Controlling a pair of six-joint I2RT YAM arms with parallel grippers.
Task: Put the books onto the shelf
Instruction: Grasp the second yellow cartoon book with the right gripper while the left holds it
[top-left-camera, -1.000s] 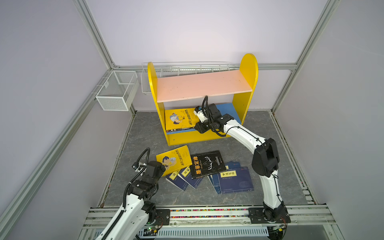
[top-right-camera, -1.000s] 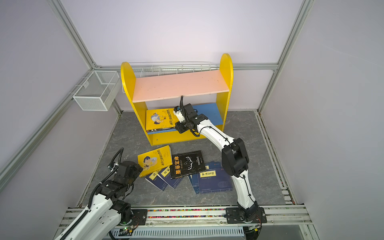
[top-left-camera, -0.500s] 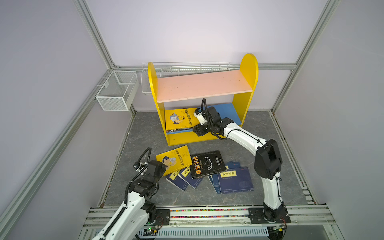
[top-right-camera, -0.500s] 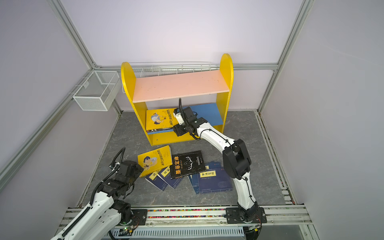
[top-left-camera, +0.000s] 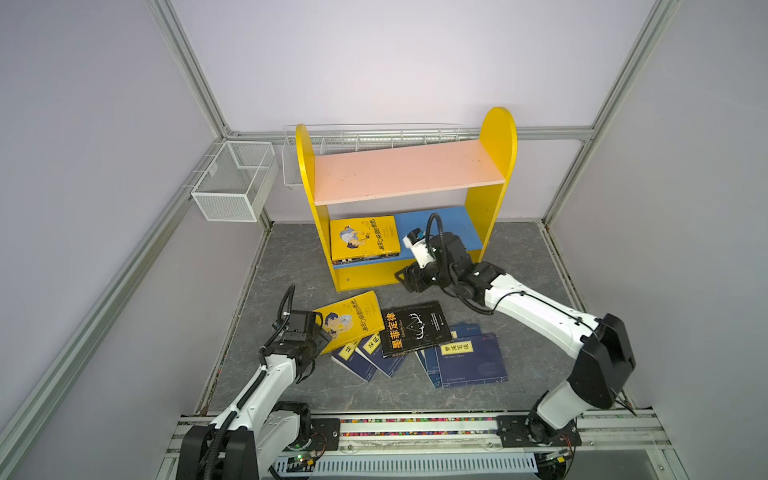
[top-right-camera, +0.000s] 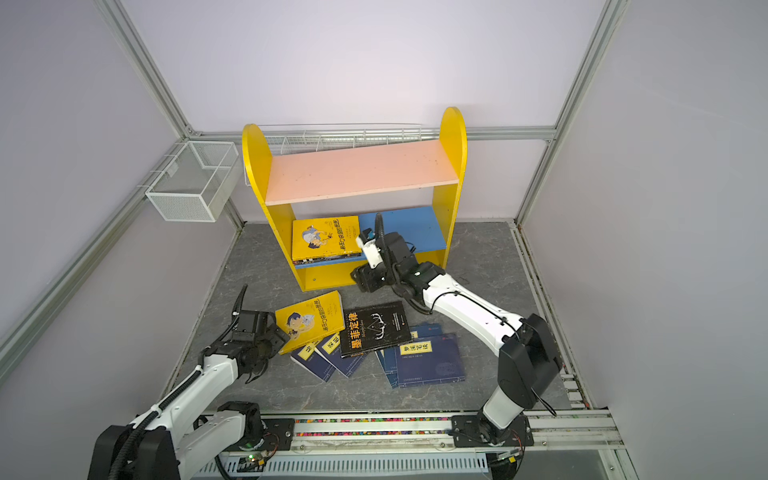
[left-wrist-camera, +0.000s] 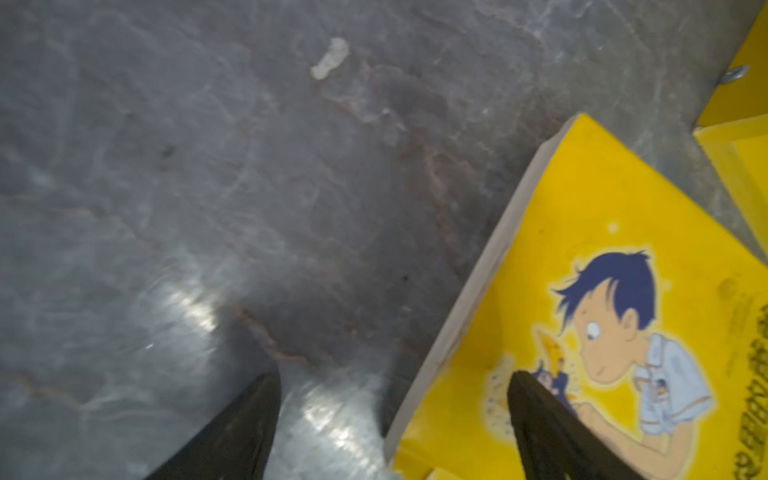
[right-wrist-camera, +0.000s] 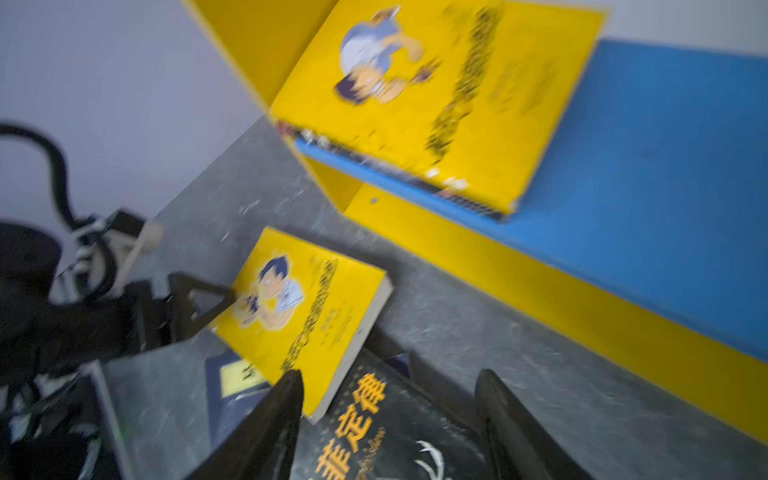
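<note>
Left gripper (left-wrist-camera: 392, 376), spread wide and empty, is straddling the yellow cartoon-cover paperback (left-wrist-camera: 602, 257) at its edge, needing 1 finger (left-wrist-camera: 241, 424) slipping underneath before pinching.

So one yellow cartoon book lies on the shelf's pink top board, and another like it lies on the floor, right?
No. The shelved yellow cartoon book lies on the blue lower board, not the pink top board, as both top views show. Its twin does lie on the floor.
</note>
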